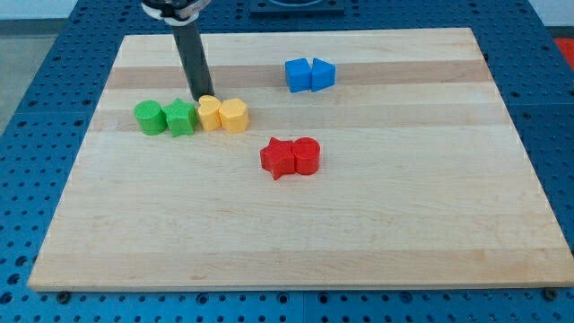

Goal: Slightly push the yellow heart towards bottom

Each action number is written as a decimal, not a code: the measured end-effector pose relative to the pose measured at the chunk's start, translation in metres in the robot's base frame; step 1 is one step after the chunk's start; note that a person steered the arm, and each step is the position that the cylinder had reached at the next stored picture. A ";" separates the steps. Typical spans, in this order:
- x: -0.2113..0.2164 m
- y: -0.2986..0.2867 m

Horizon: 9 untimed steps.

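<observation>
Resting at the top edge of the yellow heart [209, 114], my tip [202, 97] has no jaws to open or close; it is a bare rod. That heart sits toward the table's top-left corner, in a row with a green cylinder [148, 117], a green star [180, 117] and a second yellow block [234, 116], touching its neighbours. It looks light, rigid and free-sliding on the smooth wooden table [359, 233], so a short, centred nudge on its upper lobes should do; off-centre contact would likely spin it.
</observation>
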State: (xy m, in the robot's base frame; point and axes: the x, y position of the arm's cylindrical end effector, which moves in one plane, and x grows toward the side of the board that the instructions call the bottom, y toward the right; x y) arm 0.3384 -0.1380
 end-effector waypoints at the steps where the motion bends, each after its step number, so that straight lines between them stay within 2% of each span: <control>1: 0.000 0.002; 9: 0.008 0.002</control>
